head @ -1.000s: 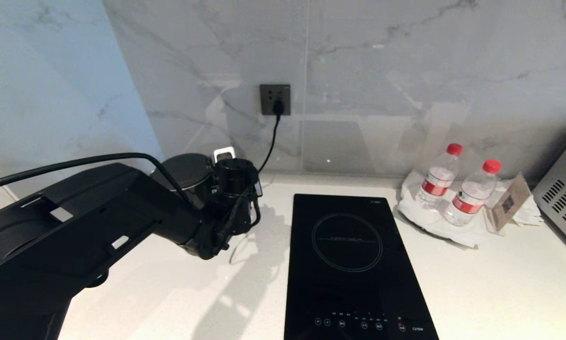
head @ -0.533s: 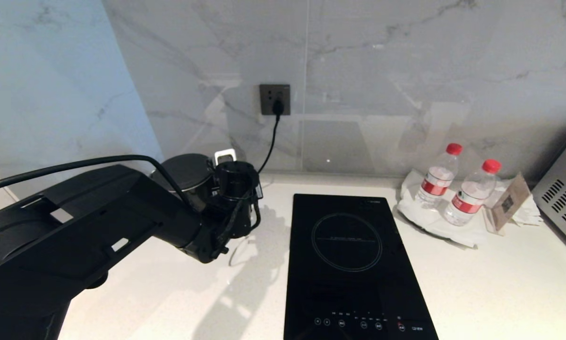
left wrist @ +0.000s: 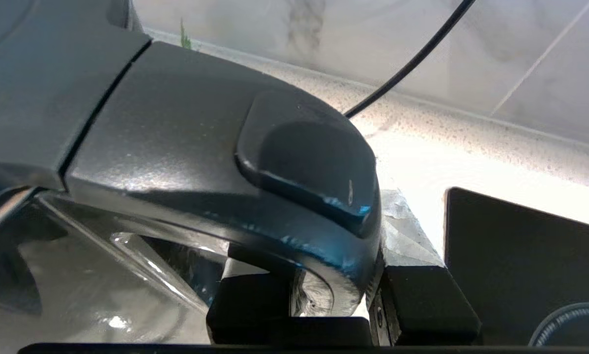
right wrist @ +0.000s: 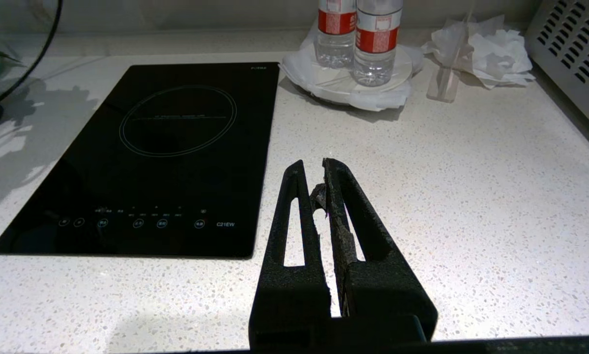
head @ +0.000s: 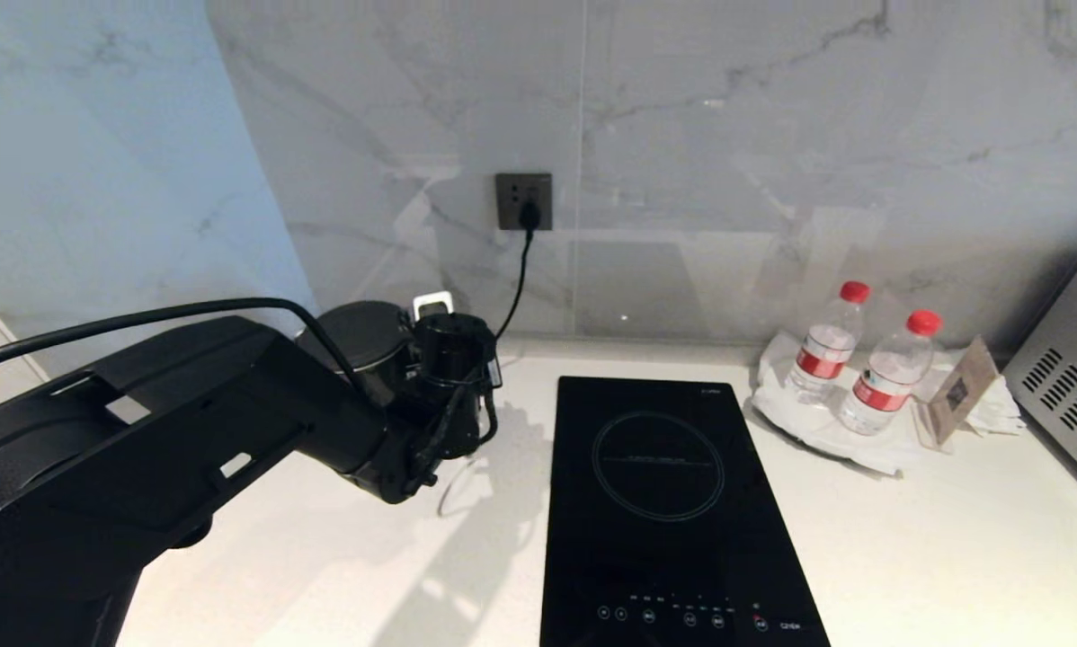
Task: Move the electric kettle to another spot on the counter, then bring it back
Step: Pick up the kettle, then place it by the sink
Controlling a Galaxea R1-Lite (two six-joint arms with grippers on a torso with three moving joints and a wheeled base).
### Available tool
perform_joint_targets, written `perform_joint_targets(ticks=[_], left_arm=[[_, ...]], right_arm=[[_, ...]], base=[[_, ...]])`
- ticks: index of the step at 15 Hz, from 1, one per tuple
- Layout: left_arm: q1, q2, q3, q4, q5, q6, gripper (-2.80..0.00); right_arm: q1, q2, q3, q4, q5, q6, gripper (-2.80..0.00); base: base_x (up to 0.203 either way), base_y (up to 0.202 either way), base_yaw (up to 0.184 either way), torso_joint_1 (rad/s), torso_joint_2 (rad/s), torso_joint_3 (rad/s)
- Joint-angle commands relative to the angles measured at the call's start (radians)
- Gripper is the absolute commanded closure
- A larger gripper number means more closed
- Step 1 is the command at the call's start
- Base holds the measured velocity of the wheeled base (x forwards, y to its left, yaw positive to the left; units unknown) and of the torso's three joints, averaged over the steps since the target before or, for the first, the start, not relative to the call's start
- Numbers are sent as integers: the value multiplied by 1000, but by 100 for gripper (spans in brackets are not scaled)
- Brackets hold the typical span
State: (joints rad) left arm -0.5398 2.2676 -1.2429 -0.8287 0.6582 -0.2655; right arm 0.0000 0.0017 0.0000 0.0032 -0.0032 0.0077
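Note:
The electric kettle [head: 360,329], glossy black with a flat lid, stands at the back left of the counter [head: 907,539], mostly hidden behind my left arm [head: 233,431]. In the left wrist view its loop handle [left wrist: 235,162] fills the picture. My left gripper [left wrist: 334,300] is shut on that handle, one finger inside the loop and one outside. Whether the kettle's base touches the counter is hidden. My right gripper [right wrist: 311,169] hangs shut and empty over the counter, near the hob's front right corner.
A black glass hob [head: 673,503] lies mid-counter. Two water bottles [head: 826,346] stand on a white plate [head: 817,422] at the back right, beside a small card stand [head: 956,395] and a vented metal appliance [head: 1069,404]. A cord [head: 513,279] drops from the wall socket [head: 523,200].
The whole head view has shifted slightly downward, so the camera has moved. My left gripper keeps the same hold on the kettle's handle.

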Motion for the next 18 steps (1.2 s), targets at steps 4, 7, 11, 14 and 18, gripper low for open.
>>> perform_joint_targets(ticks=[4,7,11,14,18], left_arm=[[0,1,0,-16,6,2,0],[0,12,-3,-19,6,10,0],[4,14,-50,-15,33,36,0],[3,-45,-17,-14,41,45,0],[-20,-200,169,-17,26,55,0]], right_arm=[[0,0,0,0,0,0,0],[0,0,0,0,0,0,0],[0,0,0,0,0,0,0],[0,0,0,0,0,0,0],[0,0,0,0,0,0,0]], base=[[0,0,0,2,5,196],[0,0,0,-1,0,76],[0,0,0,1,1,9],[0,0,0,0,0,0],[0,0,0,0,0,0]])
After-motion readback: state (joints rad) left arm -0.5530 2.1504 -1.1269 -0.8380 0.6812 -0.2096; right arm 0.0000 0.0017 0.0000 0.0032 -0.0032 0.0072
